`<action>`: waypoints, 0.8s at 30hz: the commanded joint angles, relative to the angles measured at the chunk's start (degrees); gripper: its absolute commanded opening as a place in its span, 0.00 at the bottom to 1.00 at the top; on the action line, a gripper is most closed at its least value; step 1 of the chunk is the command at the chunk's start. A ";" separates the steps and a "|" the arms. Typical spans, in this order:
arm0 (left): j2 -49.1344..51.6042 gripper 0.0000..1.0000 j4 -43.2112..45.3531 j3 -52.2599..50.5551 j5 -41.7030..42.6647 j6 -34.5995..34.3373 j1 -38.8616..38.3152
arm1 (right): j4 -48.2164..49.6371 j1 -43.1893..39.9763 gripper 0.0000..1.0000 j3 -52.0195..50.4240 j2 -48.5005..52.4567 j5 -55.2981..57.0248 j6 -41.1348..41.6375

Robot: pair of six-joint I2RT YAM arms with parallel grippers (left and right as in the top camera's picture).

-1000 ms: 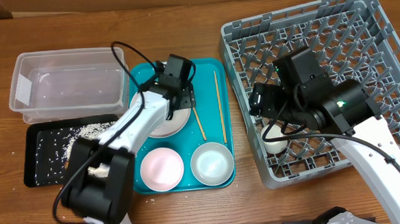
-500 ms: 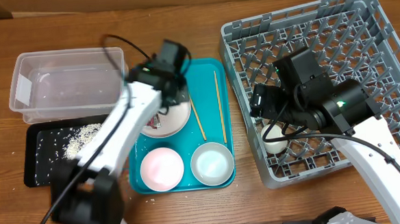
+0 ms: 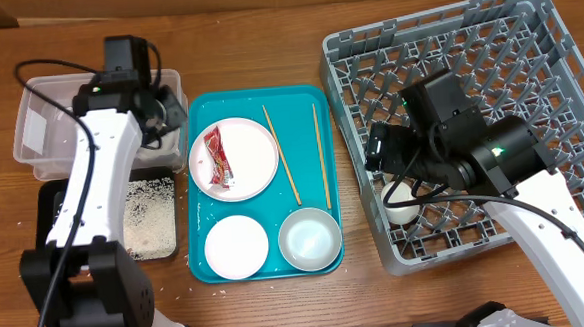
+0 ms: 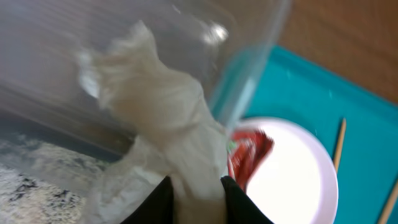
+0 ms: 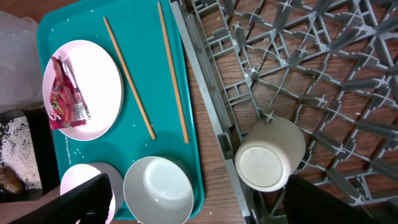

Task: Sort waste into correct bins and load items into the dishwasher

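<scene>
Napkin (image 4: 165, 118) is between the opening jaws of my left pincer (image 4: 196, 198) at the clear tub (image 3: 51, 146) rim, I guess so it drops in as paper waste, while my right pincer (image 5: 205, 202) hangs spread wide above the cup (image 5: 268, 154) lying in the rack (image 5: 205, 87).

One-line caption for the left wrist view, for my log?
Left gripper opening on the crumpled napkin by the clear tub, red wrapper on the plate beyond.

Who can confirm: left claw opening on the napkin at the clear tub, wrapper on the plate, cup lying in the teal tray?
No: right wrist view shows the cup lying in the grey dish rack, not the teal tray. Napkin in the left claw and wrapper on plate stand.
</scene>
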 commanded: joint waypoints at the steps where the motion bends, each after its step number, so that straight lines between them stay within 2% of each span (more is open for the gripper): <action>1: -0.13 0.34 -1.57 0.37 9.07 4.79 -3.41 | -0.09 0.26 0.91 0.87 -0.20 0.33 0.02; 4: -0.13 0.45 -3.37 0.13 8.00 6.60 -8.24 | -0.11 0.26 0.91 0.87 -0.20 0.31 0.04; 8: 1.14 0.68 -1.62 -4.59 -1.60 6.80 -16.52 | -0.09 0.26 0.91 0.87 -0.20 0.31 0.04; 11: 3.50 0.74 1.51 -8.22 -8.35 6.29 -19.85 | -0.15 0.26 0.91 0.87 -0.20 0.33 0.02; 15: 8.37 0.71 1.62 -9.14 -16.57 -1.01 -19.93 | -0.15 0.26 0.91 0.87 -0.20 0.31 0.04; 21: 10.51 0.67 3.41 -9.14 -16.61 -3.30 -18.32 | -0.52 0.26 0.91 0.85 -0.20 0.31 0.04; 24: 10.58 0.52 3.56 -9.14 -13.79 -2.08 -18.36 | -0.55 0.26 0.91 0.85 -0.20 0.31 0.04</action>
